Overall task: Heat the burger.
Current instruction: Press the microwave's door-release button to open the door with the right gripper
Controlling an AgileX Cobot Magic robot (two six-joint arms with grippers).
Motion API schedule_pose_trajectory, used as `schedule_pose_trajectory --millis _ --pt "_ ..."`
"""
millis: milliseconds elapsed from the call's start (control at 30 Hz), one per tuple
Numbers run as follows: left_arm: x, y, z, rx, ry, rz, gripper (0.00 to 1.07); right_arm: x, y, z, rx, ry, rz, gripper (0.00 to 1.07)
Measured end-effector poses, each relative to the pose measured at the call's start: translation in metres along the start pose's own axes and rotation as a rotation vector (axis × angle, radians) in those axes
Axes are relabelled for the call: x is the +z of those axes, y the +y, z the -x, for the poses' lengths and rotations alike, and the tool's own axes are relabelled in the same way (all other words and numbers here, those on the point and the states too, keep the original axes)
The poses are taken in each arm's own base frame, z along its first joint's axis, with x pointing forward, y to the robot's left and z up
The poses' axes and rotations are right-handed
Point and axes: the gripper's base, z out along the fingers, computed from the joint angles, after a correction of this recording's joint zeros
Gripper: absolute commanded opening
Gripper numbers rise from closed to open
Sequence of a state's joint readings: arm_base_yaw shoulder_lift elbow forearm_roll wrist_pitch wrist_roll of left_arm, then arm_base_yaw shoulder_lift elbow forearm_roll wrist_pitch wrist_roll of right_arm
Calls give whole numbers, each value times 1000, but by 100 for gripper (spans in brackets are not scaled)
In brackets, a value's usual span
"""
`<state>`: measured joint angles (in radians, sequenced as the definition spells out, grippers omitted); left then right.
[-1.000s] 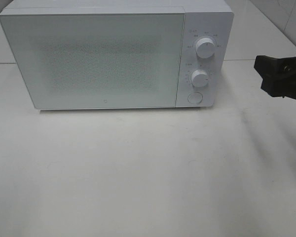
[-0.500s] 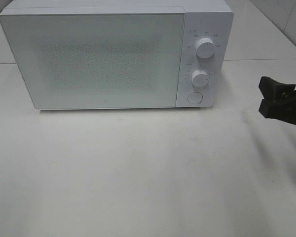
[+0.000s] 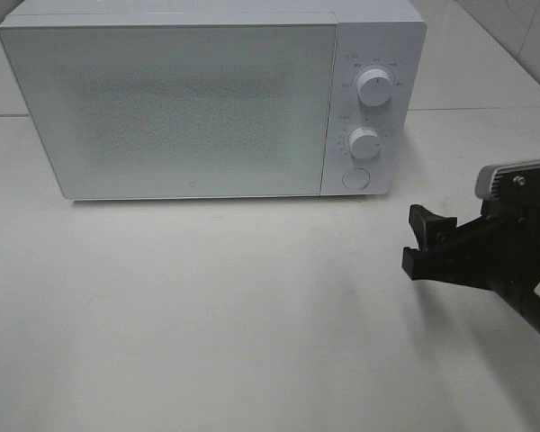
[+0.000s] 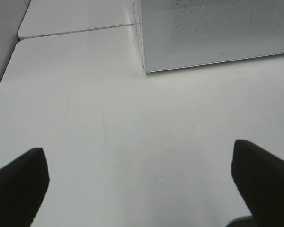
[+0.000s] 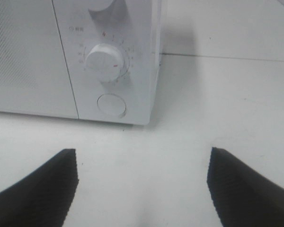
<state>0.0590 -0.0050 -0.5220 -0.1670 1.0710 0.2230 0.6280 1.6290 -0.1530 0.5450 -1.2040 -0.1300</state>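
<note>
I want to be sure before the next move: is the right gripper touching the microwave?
Apart. In the exterior high view, table surface shows plainly between the right gripper and the microwave.

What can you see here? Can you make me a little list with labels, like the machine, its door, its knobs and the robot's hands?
machine: white microwave standing on a white table
door: door closed
controls: upper knob, lower knob, round button below them
right gripper: open, empty, in front of the microwave's control side
left gripper: open, empty, seen only by its wrist camera
burger: not in view
</note>
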Motion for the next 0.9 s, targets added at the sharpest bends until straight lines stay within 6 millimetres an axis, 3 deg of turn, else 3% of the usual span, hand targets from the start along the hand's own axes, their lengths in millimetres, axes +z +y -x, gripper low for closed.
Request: schedule_pose_trajectory --millis 133,333,733,900 --pt "0 0 0 0 0 0 98 -2 13 -11 -1 47 -18 76" --pt "0 0 0 0 0 0 98 2 27 -10 12 43 -24 76" --pt "0 0 0 0 0 0 98 5 31 -6 42 25 -22 74" --pt "0 0 0 0 0 0 98 5 31 -6 167 23 -26 70"
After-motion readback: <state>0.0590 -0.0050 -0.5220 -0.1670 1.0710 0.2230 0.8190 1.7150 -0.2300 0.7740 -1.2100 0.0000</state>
